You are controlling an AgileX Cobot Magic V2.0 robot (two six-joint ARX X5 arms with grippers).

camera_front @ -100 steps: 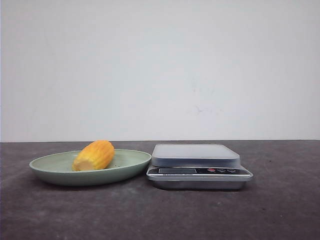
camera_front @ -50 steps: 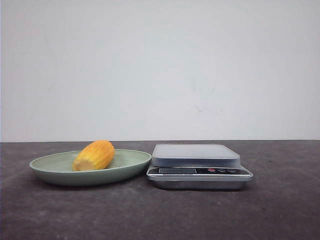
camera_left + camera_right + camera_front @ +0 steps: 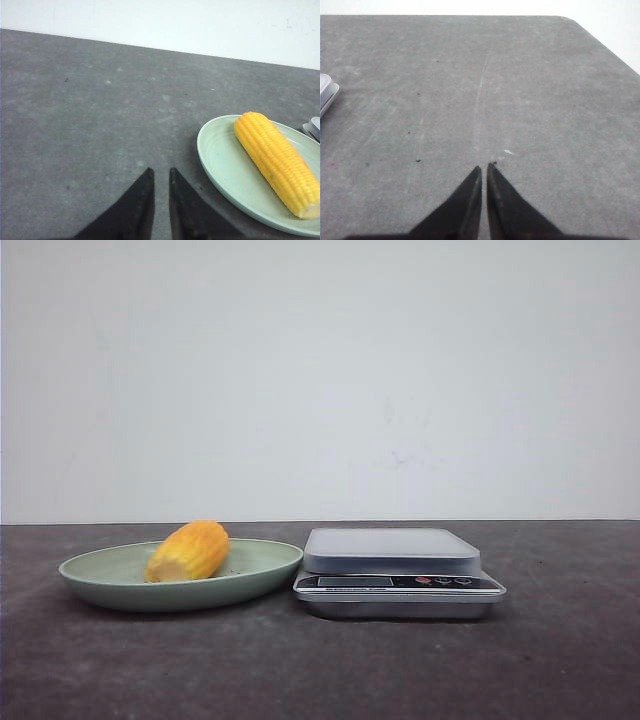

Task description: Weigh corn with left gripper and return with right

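Nothing has moved since a second ago: the corn [image 3: 188,551], plate [image 3: 100,585] and scale [image 3: 398,575] sit just where they were in the front view, and neither of my arms shows there.

The corn lies on its side in the green plate, its paler cut end toward the camera and the plate's left part, its rounded end angled back toward the scale. The plate rests on the dark table [image 3: 320,670], its right rim just beside the scale's platform; I cannot tell whether they touch. The scale's platform carries nothing.

My left gripper [image 3: 161,176] hangs over bare table near the plate's rim, fingers drawn nearly together with only a thin slit between the tips, grasping nothing. My right gripper [image 3: 484,170] is likewise pinched almost closed and empty, over bare table, with a corner of the scale at the view's edge.
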